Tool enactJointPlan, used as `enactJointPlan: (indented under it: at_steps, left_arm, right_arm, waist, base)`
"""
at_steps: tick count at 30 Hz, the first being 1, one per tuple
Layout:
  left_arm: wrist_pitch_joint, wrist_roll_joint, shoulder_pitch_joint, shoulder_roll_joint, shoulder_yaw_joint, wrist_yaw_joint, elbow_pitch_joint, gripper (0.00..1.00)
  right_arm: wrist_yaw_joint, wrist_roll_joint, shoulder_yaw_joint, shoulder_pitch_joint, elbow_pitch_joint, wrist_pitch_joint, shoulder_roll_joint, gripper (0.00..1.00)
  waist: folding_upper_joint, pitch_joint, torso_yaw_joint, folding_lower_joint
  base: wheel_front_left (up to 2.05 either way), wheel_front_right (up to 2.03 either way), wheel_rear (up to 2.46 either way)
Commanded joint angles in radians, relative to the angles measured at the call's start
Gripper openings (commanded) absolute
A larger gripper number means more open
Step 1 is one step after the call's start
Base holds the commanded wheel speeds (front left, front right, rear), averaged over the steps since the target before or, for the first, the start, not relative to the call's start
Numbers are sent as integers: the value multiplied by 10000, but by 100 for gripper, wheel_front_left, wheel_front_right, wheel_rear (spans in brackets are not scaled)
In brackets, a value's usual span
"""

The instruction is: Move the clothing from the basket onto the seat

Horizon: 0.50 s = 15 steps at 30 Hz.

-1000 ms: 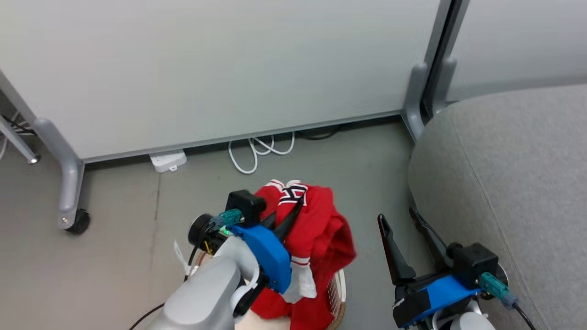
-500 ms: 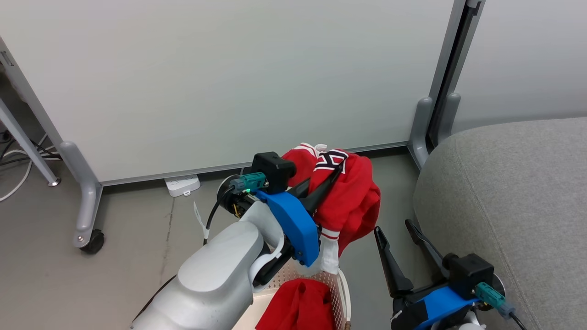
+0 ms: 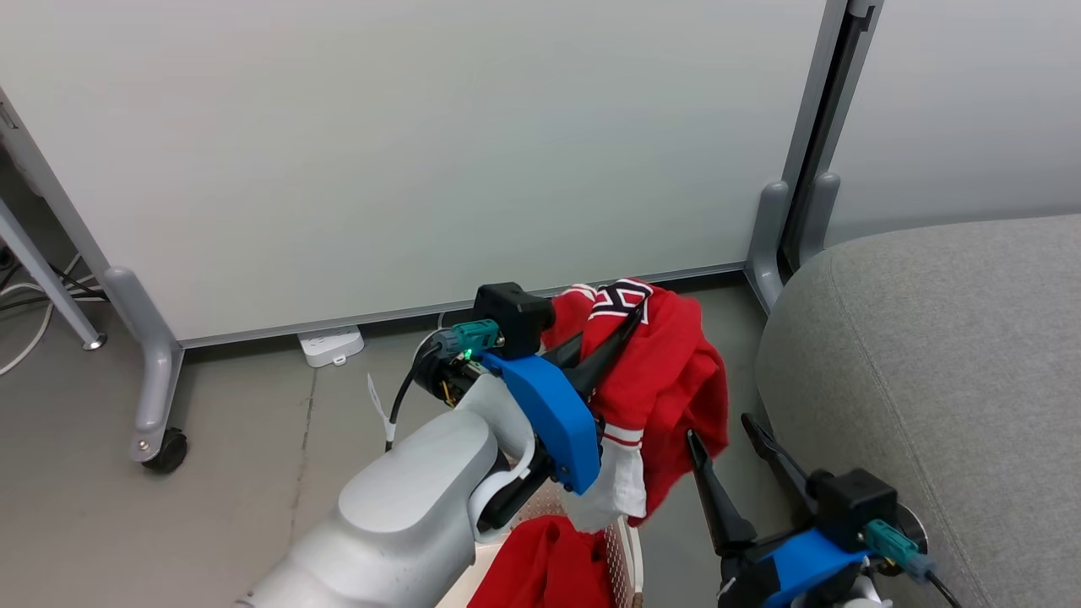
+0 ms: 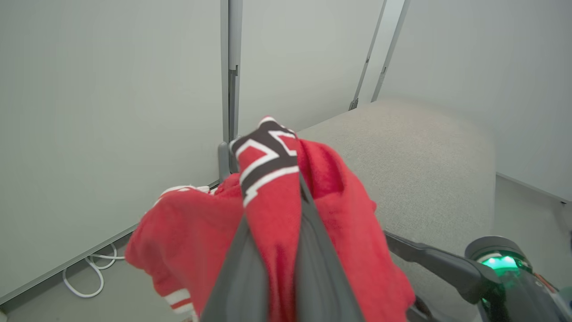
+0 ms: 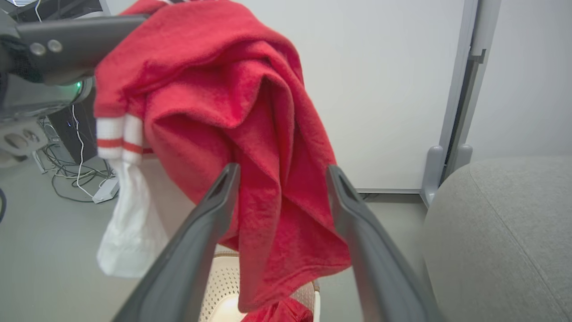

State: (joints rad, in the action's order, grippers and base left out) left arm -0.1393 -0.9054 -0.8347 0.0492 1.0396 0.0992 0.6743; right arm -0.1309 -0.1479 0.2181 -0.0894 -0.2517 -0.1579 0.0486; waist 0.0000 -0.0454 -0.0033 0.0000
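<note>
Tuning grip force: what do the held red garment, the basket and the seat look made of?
Red garment: soft matte fleece-like knit, going by the fuzzy nap and loose folds. Basket: smooth cream plastic, probably rigid, with punched holes. Seat: grey woven upholstery, matte, weave grain showing.

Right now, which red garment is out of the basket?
The garment with white striped cuffs, pinched in the left end effector; the other red garment lies in the basket.

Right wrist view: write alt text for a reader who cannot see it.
A red garment with white striped trim hangs from the left gripper at upper left, above the cream basket. The right gripper, open, frames it with two dark fingers; the grey seat lies at right.
</note>
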Motion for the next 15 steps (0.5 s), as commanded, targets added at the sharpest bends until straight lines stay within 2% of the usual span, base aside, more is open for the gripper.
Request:
enactJointPlan:
  at_steps: [1,9,15]
  left_arm:
    - [-62,-30,-132,24,12,-32,3,0]
    - [-132,-476,-375,21,488,-79,54,0]
    - [-228,-741,-526,24,773,-95,45,0]
  right_arm:
    - [3,60,31,-182,-36,27,31,100]
    - [5,248,573,-1386,-1403,444,31,100]
    - [5,-84,1010,-2474,-2621,334,29,100]
  waist:
    - [0,9,5,0]
    - [0,98,62,0]
    - [0,153,91,0]
  base:
    - [0,0,0]
    - [0,0,0]
    - [0,0,0]
